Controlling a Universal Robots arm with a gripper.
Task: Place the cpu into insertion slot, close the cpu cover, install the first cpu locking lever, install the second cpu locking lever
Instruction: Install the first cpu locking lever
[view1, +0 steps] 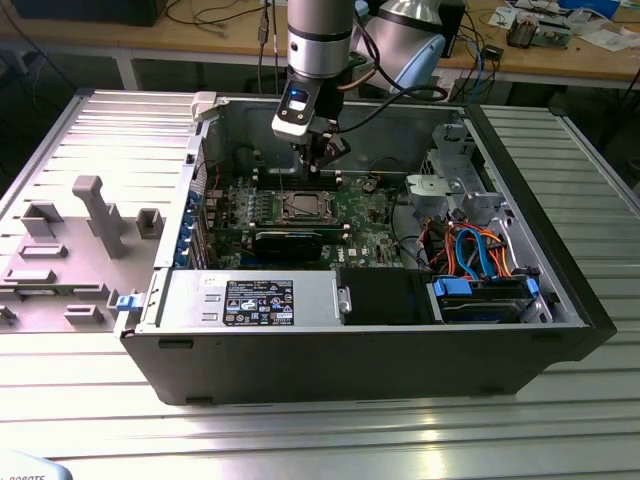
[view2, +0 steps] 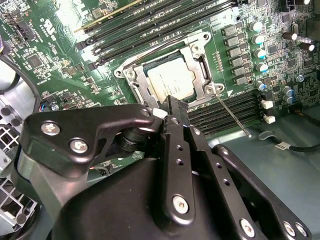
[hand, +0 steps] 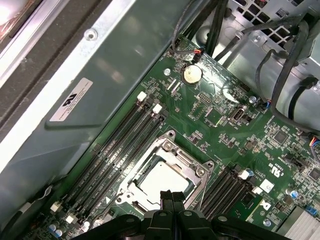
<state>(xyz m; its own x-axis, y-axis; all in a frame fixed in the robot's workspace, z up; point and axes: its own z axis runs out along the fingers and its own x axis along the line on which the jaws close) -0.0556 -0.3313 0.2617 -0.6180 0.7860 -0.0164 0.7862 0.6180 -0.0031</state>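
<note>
The cpu (view2: 170, 82) is gleaming dull silver-grey, the cover (view2: 199, 59) silver; the board (hand: 225, 125) is showing green, its slots (view2: 165, 22) black; the end effector (view2: 172, 109) is showing matte black, the cables (view1: 480, 250) orange and blue, the desk (view1: 300, 440) ribbed grey

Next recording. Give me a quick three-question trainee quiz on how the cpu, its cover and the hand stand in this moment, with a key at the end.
1. True or false: the flat square silver-grey cpu lies under the closed thin silver-grey metal cover frame, its top showing through the cut-out.
2. Pick one. The tips of the black hand are: A) at the cover frame's edge; B) at the drive cage with blue cables; C) outside the computer case.
3. Fill in: in both wrist views the hand's fingers are ___ (open or shut).

Key: 1 true; 2 A; 3 shut.
</note>
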